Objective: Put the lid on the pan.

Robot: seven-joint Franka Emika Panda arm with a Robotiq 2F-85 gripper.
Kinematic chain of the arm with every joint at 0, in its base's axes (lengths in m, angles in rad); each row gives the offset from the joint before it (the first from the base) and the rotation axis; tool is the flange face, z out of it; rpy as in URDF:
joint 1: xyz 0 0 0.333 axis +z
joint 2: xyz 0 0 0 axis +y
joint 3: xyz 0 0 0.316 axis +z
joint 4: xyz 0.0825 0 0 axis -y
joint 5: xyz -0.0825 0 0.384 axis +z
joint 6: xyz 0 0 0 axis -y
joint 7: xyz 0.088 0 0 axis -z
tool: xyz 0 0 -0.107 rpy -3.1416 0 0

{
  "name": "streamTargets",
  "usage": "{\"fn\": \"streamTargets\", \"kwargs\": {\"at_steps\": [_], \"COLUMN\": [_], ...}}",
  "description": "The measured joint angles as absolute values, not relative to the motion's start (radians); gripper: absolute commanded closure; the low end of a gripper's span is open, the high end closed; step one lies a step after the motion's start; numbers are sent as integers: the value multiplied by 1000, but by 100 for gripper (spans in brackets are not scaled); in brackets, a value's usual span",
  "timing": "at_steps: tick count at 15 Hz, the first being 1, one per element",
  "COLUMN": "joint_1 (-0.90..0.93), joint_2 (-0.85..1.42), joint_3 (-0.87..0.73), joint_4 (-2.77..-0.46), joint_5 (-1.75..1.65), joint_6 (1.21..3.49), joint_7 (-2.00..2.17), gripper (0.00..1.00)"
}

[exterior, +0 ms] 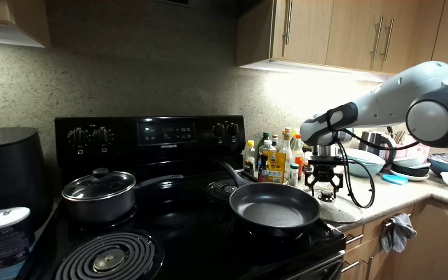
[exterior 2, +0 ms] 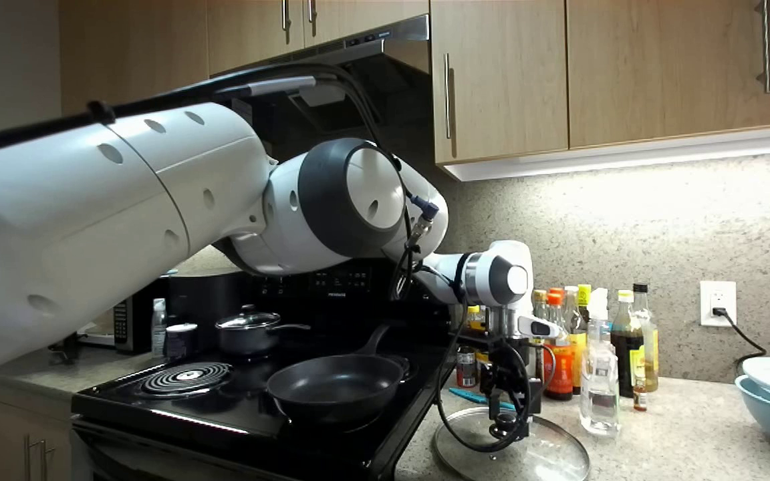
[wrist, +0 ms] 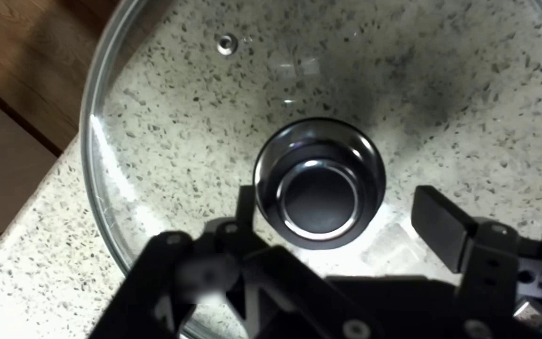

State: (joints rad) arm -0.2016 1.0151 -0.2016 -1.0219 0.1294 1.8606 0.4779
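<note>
The clear glass lid lies flat on the counter just right of the stove, its dark knob upward. It also shows in an exterior view and fills most of the wrist view. My gripper points down at the knob with its fingers apart. In the wrist view the gripper has its left finger right beside the knob; touching or not, I cannot tell. The right finger stands clearly apart from it. The black frying pan sits on the stove's front right burner, also in an exterior view.
A smaller lidded pot stands on the back left burner. Several bottles stand behind the lid, with a clear spray bottle close to it. Bowls stand farther along the counter. The counter's front edge is near the lid.
</note>
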Motion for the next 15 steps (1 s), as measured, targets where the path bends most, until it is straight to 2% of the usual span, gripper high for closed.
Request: {"fn": "streamTargets", "kwargs": {"at_steps": [3,7,9,15], "joint_1": [-201,-201,-201,-201], "joint_2": [1010,1007,1006,1005], "joint_3": [-206,-209,-210,-211], "joint_4": [-1022,-1023,-1023,-1022], "joint_5": [126,126,126,126], "joint_6": [1867,1888,1894,1894], "joint_7": [478,478,479,489], "gripper": [64,67,77,78]}}
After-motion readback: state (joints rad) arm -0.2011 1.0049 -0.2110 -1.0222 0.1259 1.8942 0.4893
